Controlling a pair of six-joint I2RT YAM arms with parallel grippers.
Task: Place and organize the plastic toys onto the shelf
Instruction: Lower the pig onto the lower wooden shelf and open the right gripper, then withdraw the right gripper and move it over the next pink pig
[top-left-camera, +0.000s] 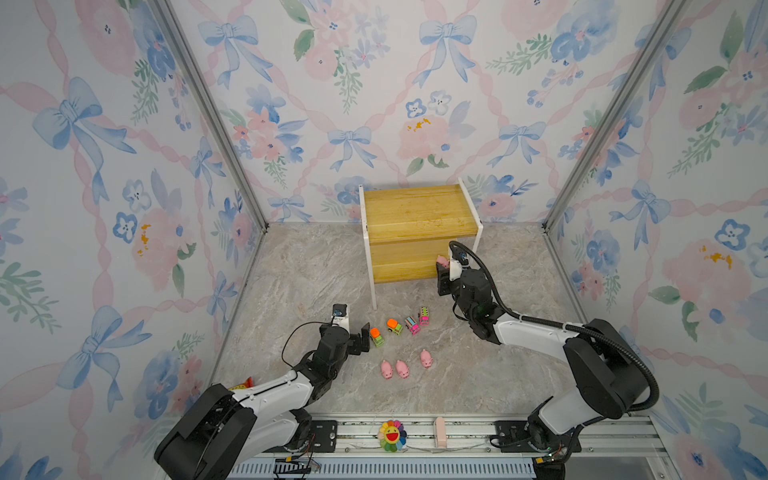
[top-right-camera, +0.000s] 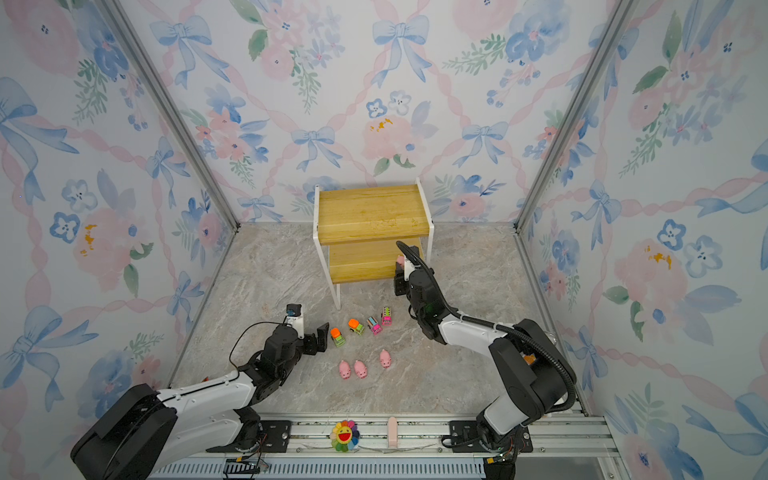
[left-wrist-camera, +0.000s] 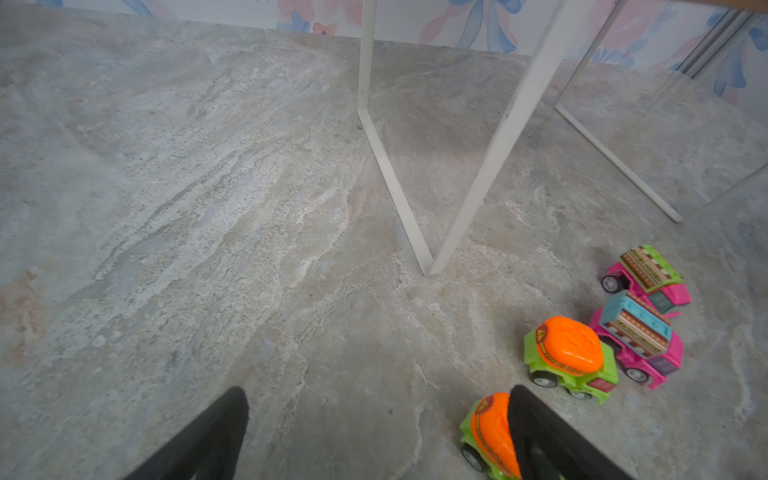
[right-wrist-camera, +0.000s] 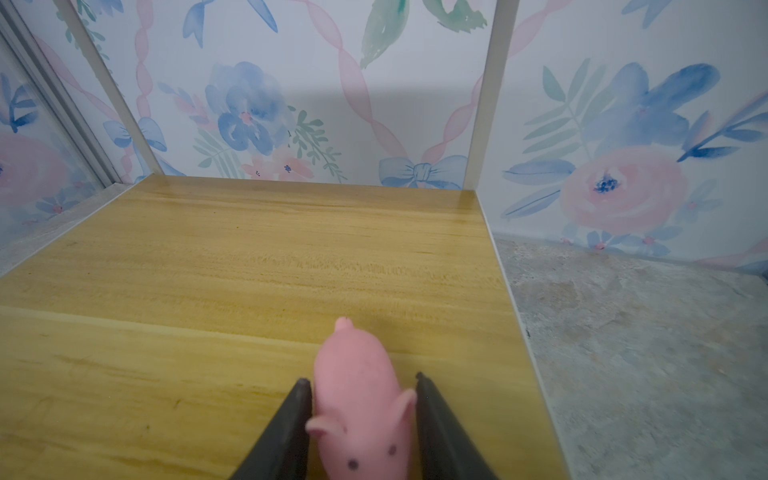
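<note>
Pink pig (right-wrist-camera: 361, 403) on the shelf's (top-left-camera: 409, 216) lower board
Right gripper (right-wrist-camera: 361, 378) sits loose around the pig by the board's right edge; left gripper (left-wrist-camera: 378, 390) is wide open and empty beside a green truck (left-wrist-camera: 492, 432).

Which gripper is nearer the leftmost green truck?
Left. The left gripper is right beside the green truck, which sits at one fingertip. The right gripper is far off at the shelf, its fingers flanking a pig on the lower tier.
</note>
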